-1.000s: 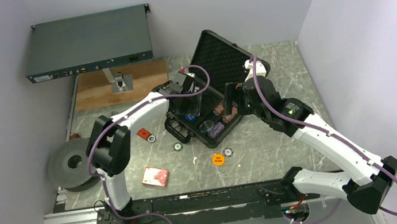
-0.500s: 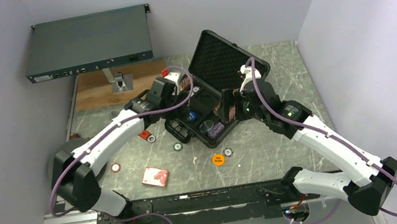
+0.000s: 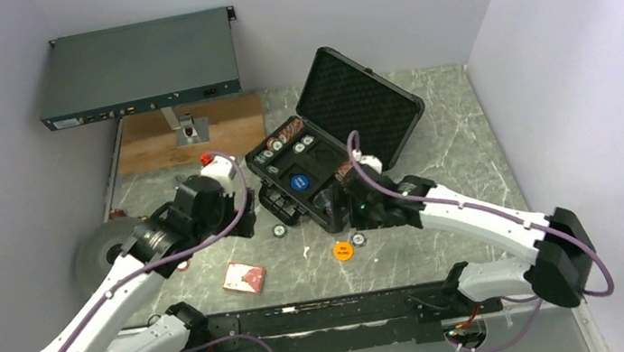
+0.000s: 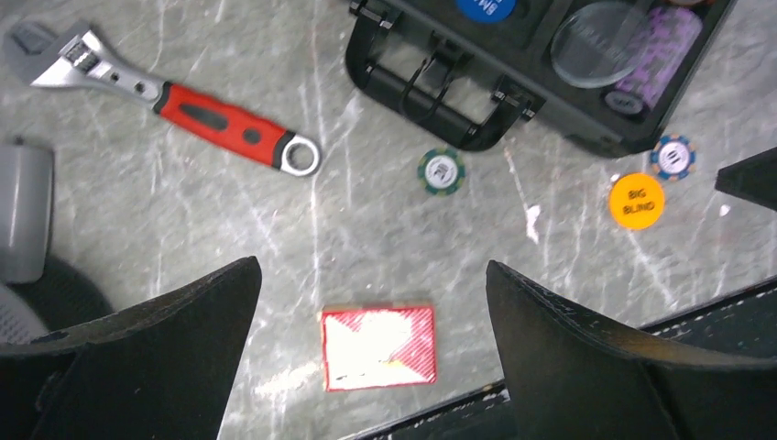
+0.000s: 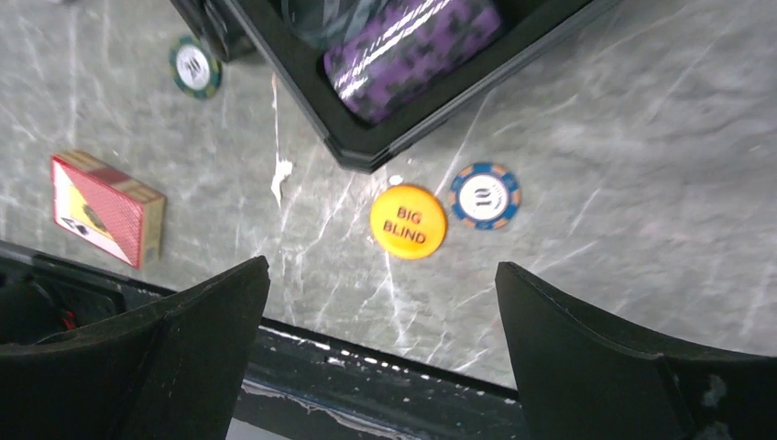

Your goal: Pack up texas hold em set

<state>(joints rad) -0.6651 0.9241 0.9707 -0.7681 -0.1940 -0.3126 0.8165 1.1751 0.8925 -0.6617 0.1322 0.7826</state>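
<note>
Gathering loose pieces around the open case [image 3: 362, 101]
Left gripper [image 4: 371, 268] and right gripper [image 5: 382, 266] apart, empty; card deck [image 4: 378, 348] at 7 o'clock of case; next, I think, descend and clamp.

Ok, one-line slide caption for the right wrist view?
Open right gripper hovers over the orange BIG BLIND disc and blue 10 chip beside the case corner; red card deck at frame left.

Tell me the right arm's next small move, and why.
Probably lower the right gripper onto the orange BIG BLIND disc. The disc lies loose on the table just outside the open case, beside a blue chip, and the gripper is open almost directly above it.
</note>
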